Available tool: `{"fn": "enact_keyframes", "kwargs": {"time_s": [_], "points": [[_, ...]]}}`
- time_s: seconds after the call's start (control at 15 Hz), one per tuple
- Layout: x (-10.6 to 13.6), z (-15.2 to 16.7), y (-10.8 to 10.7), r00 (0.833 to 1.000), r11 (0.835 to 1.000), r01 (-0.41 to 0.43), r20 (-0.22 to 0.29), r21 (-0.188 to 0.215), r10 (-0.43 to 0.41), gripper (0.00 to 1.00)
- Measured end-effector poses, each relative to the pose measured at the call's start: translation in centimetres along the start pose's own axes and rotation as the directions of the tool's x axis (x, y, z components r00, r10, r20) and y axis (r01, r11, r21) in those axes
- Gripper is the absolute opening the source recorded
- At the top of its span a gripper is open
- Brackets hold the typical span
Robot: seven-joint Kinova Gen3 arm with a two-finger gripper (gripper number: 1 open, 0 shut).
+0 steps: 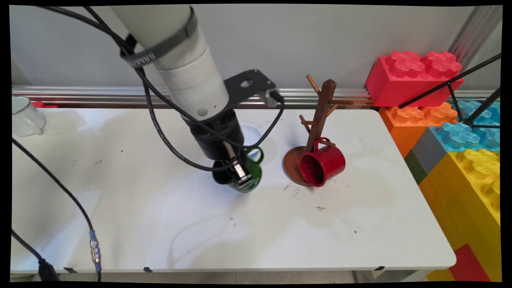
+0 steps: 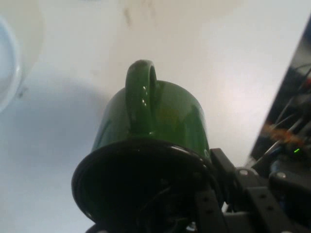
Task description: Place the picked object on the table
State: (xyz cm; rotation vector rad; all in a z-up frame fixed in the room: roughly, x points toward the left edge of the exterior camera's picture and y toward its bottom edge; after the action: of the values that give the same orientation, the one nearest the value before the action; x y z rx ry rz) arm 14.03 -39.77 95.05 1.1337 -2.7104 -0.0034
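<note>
A glossy dark green mug with a black interior and a looped handle (image 1: 245, 176) is seen near the middle of the white table (image 1: 200, 224), tipped with its mouth toward the left and its handle toward the wall. The black two-finger gripper (image 1: 239, 173) is closed onto the mug's rim, one finger lying along the outside of the green wall and the other hidden inside the cup. In the hand view the mug (image 2: 155, 126) fills the frame, its handle turned upward and its black rim nearest the lens, while the gripper (image 2: 214, 208) is seen only as black linkage at the lower right, pressed against the rim; whether the mug rests on the table or is lifted off it cannot be told from either view. Just behind the mug, a white bowl with a pale blue inside (image 1: 250, 134) is partly hidden by the arm in the main view and appears only as a curved edge (image 2: 9, 63) at the left of the hand view. Only the main view shows the things farther off: a brown wooden mug tree on a round base (image 1: 316, 132) to the right, with a shiny red mug (image 1: 322, 164) hung tilted on a low peg; a white mug (image 1: 26, 116) at the far left edge; and large plastic building blocks in red, orange, blue and yellow (image 1: 452, 120) stacked beyond the table's right end.
</note>
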Motion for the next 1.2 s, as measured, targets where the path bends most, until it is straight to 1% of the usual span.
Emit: {"fn": "enact_keyframes", "kwargs": {"time_s": [0.13, 0.6, 0.87, 1.2], "points": [[0.1, 1.2, -0.6, 0.999, 1.0, -0.013, 0.035, 0.028, 0.012, 0.0], [0.5, 4.8, -2.2, 0.992, 0.996, -0.037, 0.124, 0.078, 0.027, 0.0], [1.1, 7.4, -3.0, 0.983, 0.995, -0.05, 0.18, 0.091, 0.033, 0.0], [1.9, 10.1, -3.6, 0.972, 0.994, -0.053, 0.232, 0.094, 0.03, 0.0]]}}
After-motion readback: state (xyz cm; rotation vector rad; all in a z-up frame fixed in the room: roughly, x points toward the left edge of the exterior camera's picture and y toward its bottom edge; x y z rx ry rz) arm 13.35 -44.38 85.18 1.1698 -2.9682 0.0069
